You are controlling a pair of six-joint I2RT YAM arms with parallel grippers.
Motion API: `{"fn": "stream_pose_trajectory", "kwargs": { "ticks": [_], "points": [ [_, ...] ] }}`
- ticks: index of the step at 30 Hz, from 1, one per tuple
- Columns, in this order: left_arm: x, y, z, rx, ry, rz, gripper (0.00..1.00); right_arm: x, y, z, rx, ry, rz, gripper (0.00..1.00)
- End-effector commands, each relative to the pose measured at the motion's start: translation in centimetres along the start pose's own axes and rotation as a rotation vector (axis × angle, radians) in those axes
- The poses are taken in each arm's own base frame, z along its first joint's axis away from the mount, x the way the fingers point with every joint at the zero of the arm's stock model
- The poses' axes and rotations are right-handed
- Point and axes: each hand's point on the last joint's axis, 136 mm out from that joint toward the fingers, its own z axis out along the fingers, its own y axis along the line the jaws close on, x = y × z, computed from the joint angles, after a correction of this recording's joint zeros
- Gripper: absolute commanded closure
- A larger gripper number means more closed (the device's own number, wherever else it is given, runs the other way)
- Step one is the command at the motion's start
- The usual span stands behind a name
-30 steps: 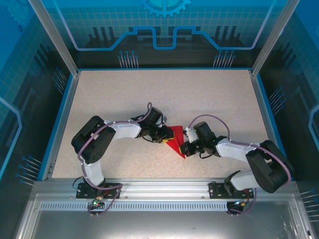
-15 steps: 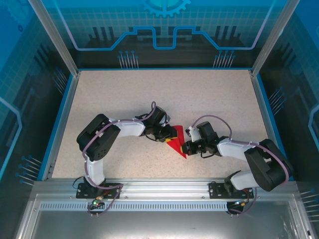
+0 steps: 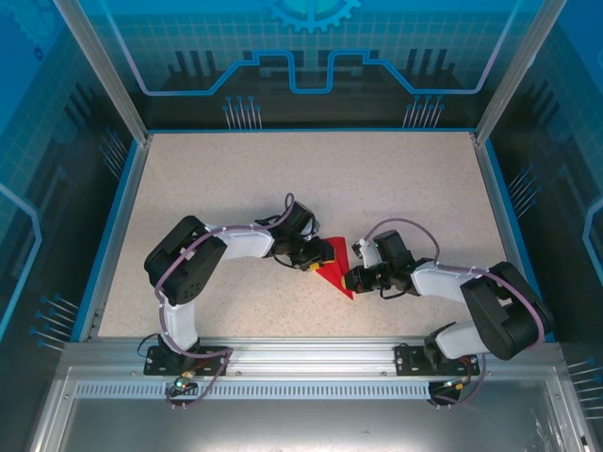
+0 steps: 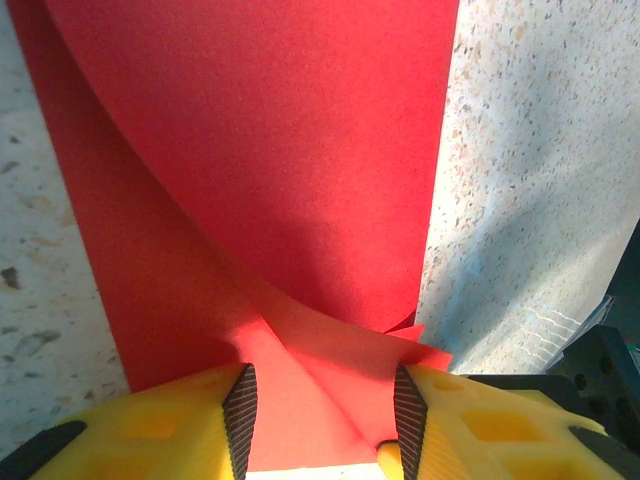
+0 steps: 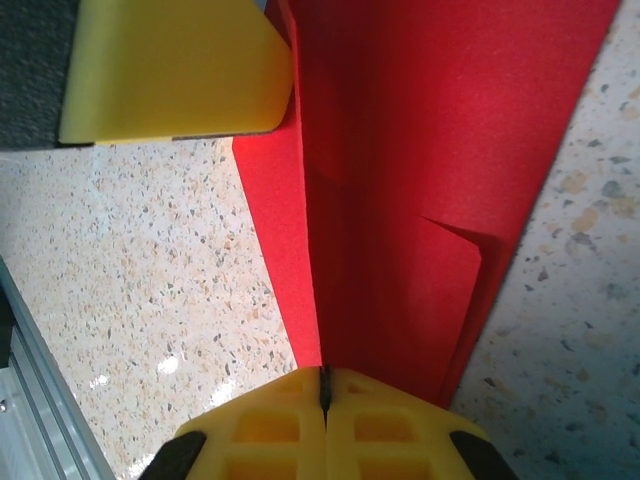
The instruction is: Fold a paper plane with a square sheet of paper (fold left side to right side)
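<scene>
The red sheet of paper (image 3: 337,278) lies mid-table, folded into a narrow creased shape whose point faces the near edge. My left gripper (image 3: 317,260) sits at its left side. In the left wrist view that gripper (image 4: 322,415) is open: the paper (image 4: 280,150) curls up and runs between the ribbed pads (image 4: 238,412), which stand well apart. My right gripper (image 3: 352,280) is at the paper's right edge. Its jaws (image 5: 322,385) are shut, with the tips at the centre crease of the paper (image 5: 420,150). I cannot tell whether paper is pinched there. A small flap corner sticks up.
The speckled beige tabletop (image 3: 236,179) is bounded by a blue rim (image 3: 113,226) and metal frame posts. An aluminium rail (image 3: 301,353) runs along the near edge by the arm bases. A yellow finger of the left gripper (image 5: 180,70) shows in the right wrist view.
The left arm shifted slightly right and tucked in closer to the paper. Its jaws have widened. The right gripper stayed shut at the paper's right edge.
</scene>
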Motion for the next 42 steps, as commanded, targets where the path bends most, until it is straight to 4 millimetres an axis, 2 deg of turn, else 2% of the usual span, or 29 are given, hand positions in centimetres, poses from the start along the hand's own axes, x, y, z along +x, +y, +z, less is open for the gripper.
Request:
{"fn": "stream_pose_trajectory", "kwargs": {
  "ticks": [1, 5, 18, 28, 36, 42],
  "points": [
    [0.3, 0.2, 0.4, -0.016, 0.009, -0.007, 0.57, 0.3, -0.5, -0.1, -0.010, 0.002, 0.035, 1.00],
    [0.2, 0.4, 0.7, -0.023, 0.010, -0.011, 0.56, 0.4, -0.4, 0.0, -0.018, 0.007, 0.037, 1.00],
    [0.3, 2.0, 1.6, -0.075, 0.027, -0.035, 0.56, -0.4, 0.2, -0.6, -0.049, -0.011, 0.036, 0.85],
    [0.4, 2.0, 1.4, -0.081, 0.023, -0.028, 0.56, -2.8, 0.7, -2.1, -0.105, -0.057, 0.059, 0.66],
    [0.3, 2.0, 1.2, -0.081, 0.019, -0.027, 0.56, -4.4, 1.0, -1.4, -0.204, -0.042, 0.103, 0.64],
    [0.3, 1.9, 1.2, -0.078, 0.018, -0.028, 0.56, -4.6, 0.7, -0.7, -0.209, -0.025, 0.116, 0.66]
  ]
}}
